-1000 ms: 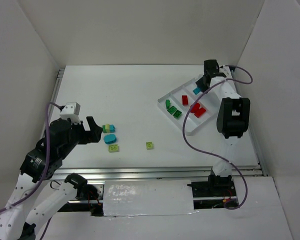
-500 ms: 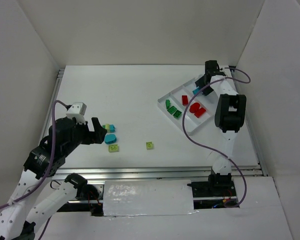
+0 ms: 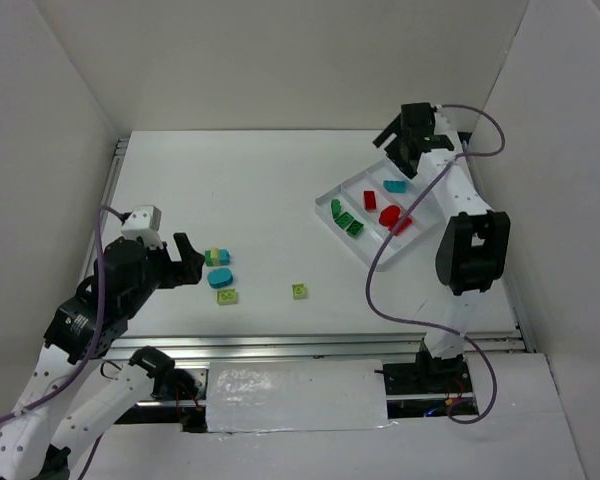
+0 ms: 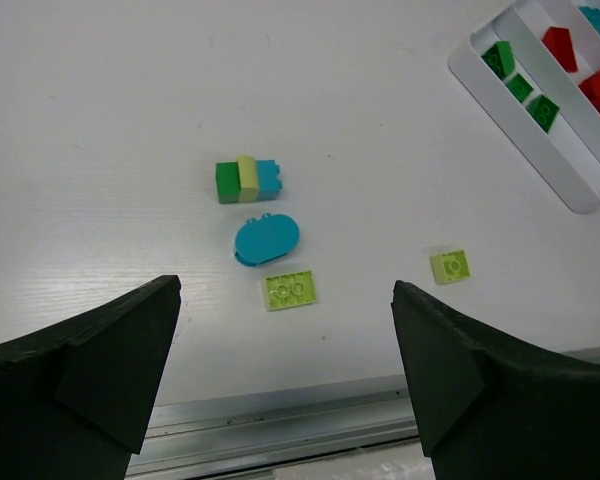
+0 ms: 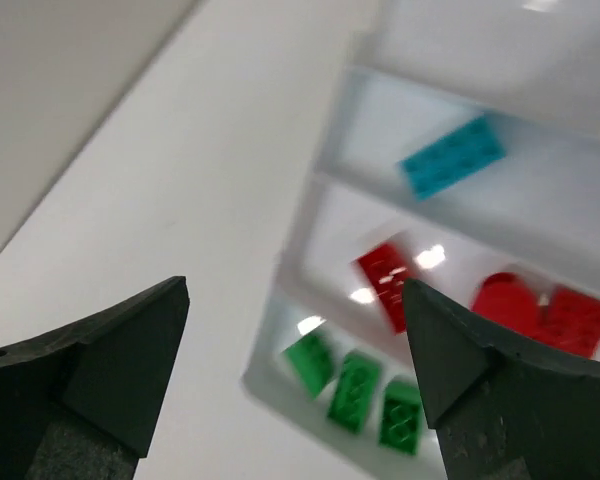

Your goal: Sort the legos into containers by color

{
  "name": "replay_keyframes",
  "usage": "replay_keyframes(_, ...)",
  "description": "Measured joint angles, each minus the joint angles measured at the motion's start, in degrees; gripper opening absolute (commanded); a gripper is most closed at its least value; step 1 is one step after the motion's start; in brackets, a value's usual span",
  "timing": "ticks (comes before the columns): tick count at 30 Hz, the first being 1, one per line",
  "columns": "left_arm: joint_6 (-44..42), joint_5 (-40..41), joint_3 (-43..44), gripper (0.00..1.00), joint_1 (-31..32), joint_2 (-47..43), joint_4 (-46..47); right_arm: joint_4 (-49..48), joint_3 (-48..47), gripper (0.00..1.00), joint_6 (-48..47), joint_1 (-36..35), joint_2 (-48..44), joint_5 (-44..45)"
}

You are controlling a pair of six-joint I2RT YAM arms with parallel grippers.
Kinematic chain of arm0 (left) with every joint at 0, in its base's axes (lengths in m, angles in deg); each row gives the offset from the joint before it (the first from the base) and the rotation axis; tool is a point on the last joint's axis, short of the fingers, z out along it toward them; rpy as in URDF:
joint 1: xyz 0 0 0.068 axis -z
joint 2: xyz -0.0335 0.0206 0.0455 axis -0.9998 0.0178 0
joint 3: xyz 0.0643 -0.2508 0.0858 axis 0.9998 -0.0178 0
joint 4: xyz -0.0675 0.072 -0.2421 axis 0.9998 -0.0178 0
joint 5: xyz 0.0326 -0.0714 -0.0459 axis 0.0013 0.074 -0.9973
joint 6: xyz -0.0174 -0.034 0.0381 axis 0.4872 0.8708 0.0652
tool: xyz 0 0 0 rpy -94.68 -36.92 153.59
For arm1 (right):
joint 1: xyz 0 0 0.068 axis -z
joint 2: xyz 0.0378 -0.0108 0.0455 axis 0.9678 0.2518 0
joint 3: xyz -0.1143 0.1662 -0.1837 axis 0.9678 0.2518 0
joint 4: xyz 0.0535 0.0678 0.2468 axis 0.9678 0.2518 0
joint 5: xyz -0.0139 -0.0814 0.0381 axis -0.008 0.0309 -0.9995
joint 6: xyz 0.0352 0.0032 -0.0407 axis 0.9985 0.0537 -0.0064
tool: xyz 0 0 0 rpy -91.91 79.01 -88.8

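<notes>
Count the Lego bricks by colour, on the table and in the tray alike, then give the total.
Red bricks: 3
Green bricks: 4
Cyan bricks: 3
Lime bricks: 3
Total: 13, the joined trio counted singly.

Open table [image 3: 280, 200] lies between the clustered bricks [image 3: 220, 278] and the walled tray [image 4: 538, 162].

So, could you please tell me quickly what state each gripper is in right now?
Left gripper: open, holding nothing.
Right gripper: open, holding nothing.
</notes>
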Motion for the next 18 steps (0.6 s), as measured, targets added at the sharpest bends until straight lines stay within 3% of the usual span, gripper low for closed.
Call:
replay_keyframes(4,3.1,6.6,0.0,1.00,-0.1,-1.0,-1.8,-2.5,0.2,1.00,-5.8,-11.9,-8.6,0.9)
replay_keyframes(7,6.3,12.3,0.1,0.99,-0.5,-1.5,-4.0,-2.6,0.2,1.00,-9.0,-22.8,-10.1,1.1)
replay_keyframes(13,12.3,21.6,0.7,0.99,-2.5,-3.4,-8.6,-0.8,2.2,1.00,-10.8,-45.3,-4.4,1.4)
replay_keyframes(18,13.5,23.4,0.8,1.00,-3.7,-6.9,-9.1,2.9,-1.5,1.00,-9.6,-56.3,5.1,2.6)
